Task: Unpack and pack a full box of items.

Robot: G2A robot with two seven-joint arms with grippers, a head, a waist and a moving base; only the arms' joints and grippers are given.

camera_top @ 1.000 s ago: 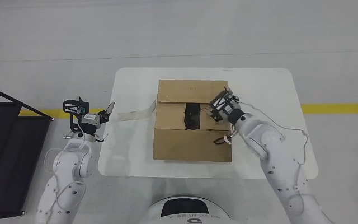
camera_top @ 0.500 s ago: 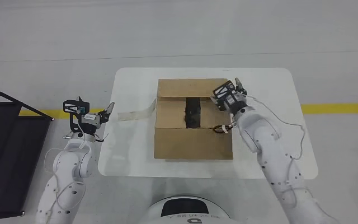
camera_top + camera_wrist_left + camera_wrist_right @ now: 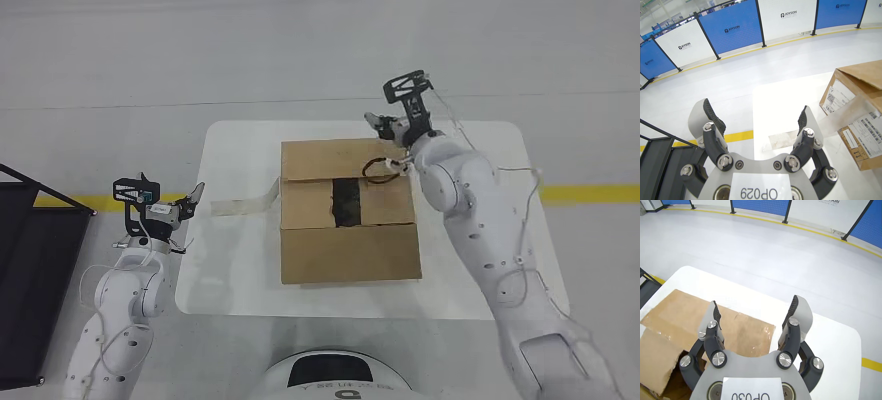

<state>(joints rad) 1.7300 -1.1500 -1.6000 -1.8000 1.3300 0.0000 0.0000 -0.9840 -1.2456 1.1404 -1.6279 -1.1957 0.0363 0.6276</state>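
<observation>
Rounded white arm shells (image 3: 480, 230) with thin dark cables (image 3: 381, 166) carry the left gripper (image 3: 755, 106) and right gripper (image 3: 754, 300): grey plates (image 3: 757, 170), black links (image 3: 712, 140), silver screws (image 3: 724, 161), ribbed black pads (image 3: 714, 115).

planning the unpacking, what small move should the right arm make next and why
Probably lower the open right tool to the right inner flap of the box and fold it back: the flaps leave only a narrow gap, and this tool hovers on that side.
</observation>
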